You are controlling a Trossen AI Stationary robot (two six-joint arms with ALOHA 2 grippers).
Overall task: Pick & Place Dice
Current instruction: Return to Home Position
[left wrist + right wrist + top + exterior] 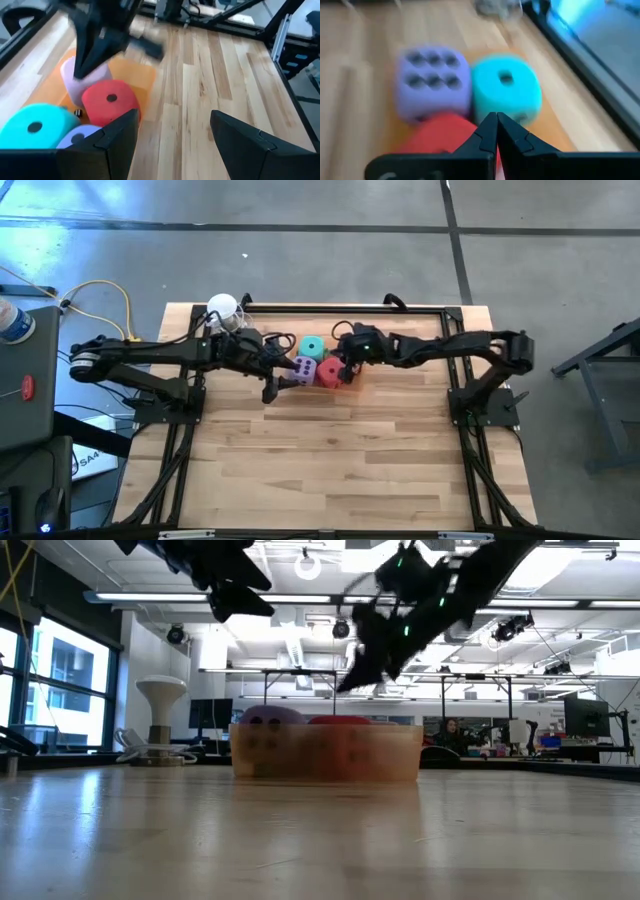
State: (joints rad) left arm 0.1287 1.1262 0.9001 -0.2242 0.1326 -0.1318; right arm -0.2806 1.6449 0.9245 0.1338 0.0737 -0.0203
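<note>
1. Wide-spread and empty, the dark left gripper (174,119) hung; soft pip-dotted dice (313,347) lay at its two o'clock.
2. Nearer right gripper (493,122), pinched closed on nothing, had them at nine o'clock, inside the translucent orange tray (405,755).

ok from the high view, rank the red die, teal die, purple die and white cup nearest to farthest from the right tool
The right tool, shut, reaches in from the right.
1. Red die, at its tip.
2. Teal die and purple die, a little further left; too close to call.
3. White cup, far off to the left.
</note>
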